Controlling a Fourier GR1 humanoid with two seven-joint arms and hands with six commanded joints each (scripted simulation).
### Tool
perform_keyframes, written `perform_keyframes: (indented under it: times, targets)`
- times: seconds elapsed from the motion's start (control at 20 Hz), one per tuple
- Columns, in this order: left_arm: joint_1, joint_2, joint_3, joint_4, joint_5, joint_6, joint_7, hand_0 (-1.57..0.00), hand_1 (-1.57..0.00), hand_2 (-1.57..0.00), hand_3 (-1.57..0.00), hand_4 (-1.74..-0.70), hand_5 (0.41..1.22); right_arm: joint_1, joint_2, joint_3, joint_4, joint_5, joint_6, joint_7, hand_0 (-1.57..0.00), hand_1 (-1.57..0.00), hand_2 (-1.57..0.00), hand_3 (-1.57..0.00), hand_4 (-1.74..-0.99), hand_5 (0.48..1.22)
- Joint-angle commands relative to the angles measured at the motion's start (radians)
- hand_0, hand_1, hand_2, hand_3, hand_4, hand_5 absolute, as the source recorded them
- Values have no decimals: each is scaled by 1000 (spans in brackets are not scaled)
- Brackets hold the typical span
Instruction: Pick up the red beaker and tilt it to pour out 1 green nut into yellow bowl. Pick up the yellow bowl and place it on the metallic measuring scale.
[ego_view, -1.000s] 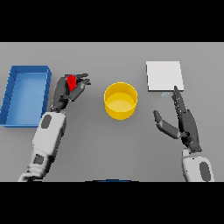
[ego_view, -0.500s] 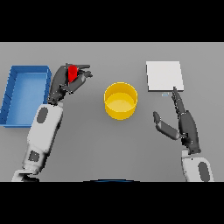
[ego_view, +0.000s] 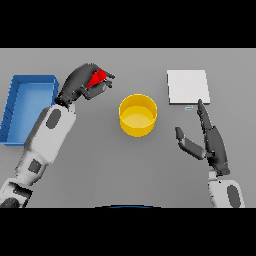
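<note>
Left hand (ego_view: 80, 82) grips red beaker (ego_view: 97, 77); no legible writing.

left hand (ego_view: 80, 82) gripping red beaker (ego_view: 97, 78), yellow bowl (ego_view: 137, 115)

A single head view looks steeply down on the grey table (ego_view: 150, 170) from the robot's own side, facing away from its body toward 12 o'clock. Both arms enter from the lower edge, at 7 and 5 o'clock.

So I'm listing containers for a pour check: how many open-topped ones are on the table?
2: the blue bin at far left and the yellow bowl in the middle; the red beaker is held up in the left hand.
</note>
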Motion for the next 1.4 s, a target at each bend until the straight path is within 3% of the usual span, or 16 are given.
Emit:
perform_keyframes:
  times: [0.0, 0.4, 0.45, 0.5, 0.8, 1.0, 1.35]
  targets:
    - [-21, 10, -29, 10, -32, -10, 18, -1569, -1569, -1569, -1569, -1739, 1129, -12, 6, 2, 5, 1, -3, 9, 1, 1, 1, 1, -1178, 663]
    - [-165, 61, -305, 49, -309, -109, 112, -1571, -1571, -1571, -1571, -1741, 1197, 8, 21, 10, -9, -16, 11, 8, 1, 1, 1, 1, -1187, 676]
    - [-185, 72, -334, 58, -333, -142, 114, -1571, -1571, -1571, -1571, -1689, 1202, 9, 27, 12, -17, -12, 3, 14, 1, 1, 1, 1, -1191, 675]
    - [-201, 74, -364, 78, -359, -157, 115, -1571, -1571, -1571, -1492, -1698, 1205, 12, 26, 10, -22, -20, 7, 18, 1, 1, 1, 1, -1190, 675]
    - [-335, 72, -514, 167, -517, -267, 48, -1571, -1571, -1571, -1295, -1719, 1217, 17, 43, 1, -12, -59, 21, 35, 1, 1, 1, 1, -1206, 639]
    - [-391, 62, -590, 200, -586, -288, -49, -1571, -1571, -1571, -1458, -1727, 1219, 12, 45, -1, -4, -36, -3, 16, 1, 1, 1, 1, -1221, 610]
    - [-493, 56, -736, 262, -740, -271, -139, -1571, -1571, -1571, -1547, -1737, 1221, 0, 51, 6, -8, -5, -30, 3, 1, 1, 1, 1, -1160, 569]
